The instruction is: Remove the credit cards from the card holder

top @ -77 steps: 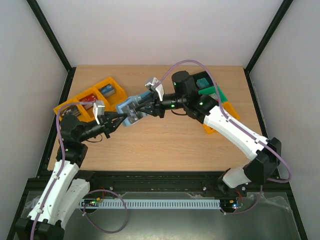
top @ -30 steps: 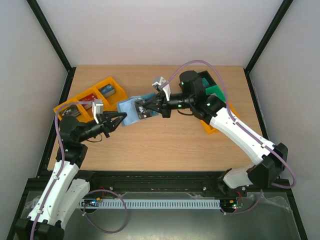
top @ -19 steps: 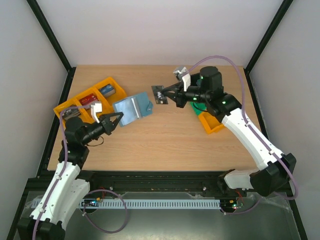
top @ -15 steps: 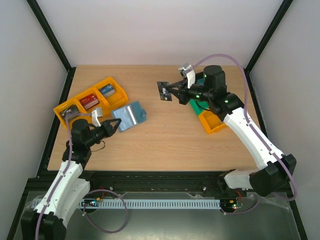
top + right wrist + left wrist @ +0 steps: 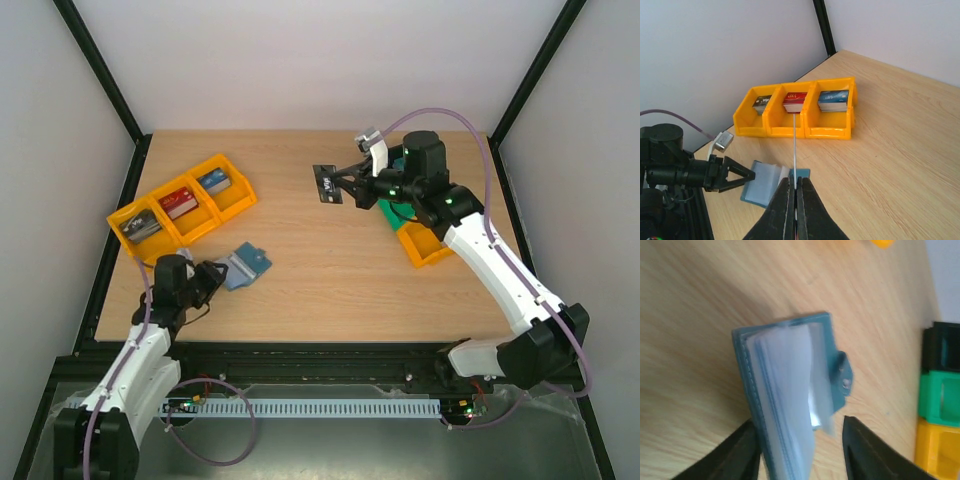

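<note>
The holder (image 5: 247, 264) lies on the table (image 5: 330, 290) near the front left edge. It has flopped half open and its pale pockets show. The left gripper (image 5: 216, 272) sits right by it with its fingers spread, gripping nothing. The right gripper (image 5: 341, 185) is up over the far side, pinched tight on one card (image 5: 323, 183). So one card is out. The close view is blurry, so more cards may be inside, waiting to be pulled.
</note>
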`<state>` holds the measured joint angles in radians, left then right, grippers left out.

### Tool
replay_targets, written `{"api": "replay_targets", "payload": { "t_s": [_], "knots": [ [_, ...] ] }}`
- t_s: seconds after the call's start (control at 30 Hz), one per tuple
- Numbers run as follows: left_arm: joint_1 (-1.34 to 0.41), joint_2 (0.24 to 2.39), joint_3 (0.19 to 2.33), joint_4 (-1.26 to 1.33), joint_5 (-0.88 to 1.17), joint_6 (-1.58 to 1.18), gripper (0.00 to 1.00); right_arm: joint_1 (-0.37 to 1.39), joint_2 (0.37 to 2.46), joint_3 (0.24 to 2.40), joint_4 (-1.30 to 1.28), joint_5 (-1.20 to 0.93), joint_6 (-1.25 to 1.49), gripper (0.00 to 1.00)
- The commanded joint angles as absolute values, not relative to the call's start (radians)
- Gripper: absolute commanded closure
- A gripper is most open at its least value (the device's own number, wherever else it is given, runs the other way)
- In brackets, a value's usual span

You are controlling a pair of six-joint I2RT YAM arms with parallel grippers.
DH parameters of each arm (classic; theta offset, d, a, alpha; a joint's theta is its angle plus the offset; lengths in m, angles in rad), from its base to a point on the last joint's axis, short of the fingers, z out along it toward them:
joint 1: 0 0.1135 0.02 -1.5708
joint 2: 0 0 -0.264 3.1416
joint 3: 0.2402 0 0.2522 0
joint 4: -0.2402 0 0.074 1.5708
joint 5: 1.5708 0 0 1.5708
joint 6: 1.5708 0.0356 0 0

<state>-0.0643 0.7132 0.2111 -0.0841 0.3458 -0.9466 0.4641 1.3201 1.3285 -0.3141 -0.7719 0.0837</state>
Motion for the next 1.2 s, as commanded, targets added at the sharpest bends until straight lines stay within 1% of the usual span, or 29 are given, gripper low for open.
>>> {"api": "replay_targets", "payload": {
  "t_s": [0.0, 0.03, 0.07, 0.17, 0.23, 0.3, 0.4, 0.47, 0.5, 0.57, 0.63, 0.7, 0.8, 0.87, 0.9, 0.93, 1.0, 1.07, 1.17],
  "knots": [
    [-0.033, 0.691, 0.226, -0.197, 0.208, -0.971, 0.41, 0.465, 1.342, 1.345, -0.344, -0.794, 0.093, 0.98],
    [-0.022, 0.684, 0.237, -0.204, 0.2, -0.969, 0.33, 0.465, 1.343, 1.345, -0.351, -0.797, 0.091, 0.98],
    [-0.012, 0.677, 0.251, -0.211, 0.194, -0.966, 0.28, 0.466, 1.344, 1.347, -0.357, -0.795, 0.089, 0.98],
    [0.023, 0.648, 0.311, -0.227, 0.189, -0.954, 0.19, 0.466, 1.341, 1.35, -0.373, -0.792, 0.085, 0.98],
    [0.04, 0.63, 0.365, -0.222, 0.199, -0.943, 0.15, 0.466, 1.337, 1.35, -0.374, -0.796, 0.086, 0.98],
    [0.048, 0.616, 0.43, -0.179, 0.253, -0.917, 0.13, 0.466, 1.336, 1.351, -0.376, -0.799, 0.087, 0.98],
    [0.048, 0.602, 0.507, -0.04, 0.374, -0.829, 0.13, 0.466, 1.336, 1.353, -0.376, -0.805, 0.094, 0.98],
    [0.036, 0.591, 0.555, 0.067, 0.449, -0.699, 0.14, 0.469, 1.336, 1.354, -0.374, -0.81, 0.099, 0.98],
    [0.026, 0.581, 0.58, 0.109, 0.479, -0.608, 0.15, 0.47, 1.337, 1.354, -0.375, -0.815, 0.1, 0.98],
    [0.003, 0.562, 0.63, 0.15, 0.549, -0.341, 0.18, 0.479, 1.338, 1.359, -0.383, -0.829, 0.103, 0.98],
    [-0.026, 0.534, 0.673, 0.112, 0.615, -0.003, 0.19, 0.488, 1.341, 1.366, -0.39, -0.858, 0.107, 0.98],
    [-0.068, 0.501, 0.684, 0.043, 0.627, 0.368, 0.18, 0.507, 1.349, 1.377, -0.392, -0.884, 0.117, 0.98],
    [-0.138, 0.413, 0.594, 0.047, 0.614, 0.973, 0.15, 0.567, 1.37, 1.396, -0.398, -0.873, 0.124, 0.98],
    [-0.177, 0.351, 0.467, 0.184, 0.614, 1.372, 0.13, 0.613, 1.391, 1.416, -0.415, -0.856, 0.116, 0.98],
    [-0.191, 0.338, 0.365, 0.316, 0.62, 1.574, 0.13, 0.631, 1.402, 1.425, -0.422, -0.852, 0.115, 0.98],
    [-0.201, 0.34, 0.311, 0.445, 0.631, 1.679, 0.12, 0.646, 1.412, 1.432, -0.425, -0.851, 0.116, 0.98],
    [-0.216, 0.373, 0.262, 0.581, 0.666, 1.811, 0.12, 0.676, 1.432, 1.443, -0.425, -0.853, 0.122, 0.98],
    [-0.241, 0.404, 0.242, 0.652, 0.669, 1.882, 0.12, 0.707, 1.455, 1.455, -0.431, -0.858, 0.121, 0.98],
    [-0.296, 0.442, 0.212, 0.691, 0.629, 2.011, 0.12, 0.75, 1.489, 1.472, -0.437, -0.873, 0.118, 0.98]
  ]
}}
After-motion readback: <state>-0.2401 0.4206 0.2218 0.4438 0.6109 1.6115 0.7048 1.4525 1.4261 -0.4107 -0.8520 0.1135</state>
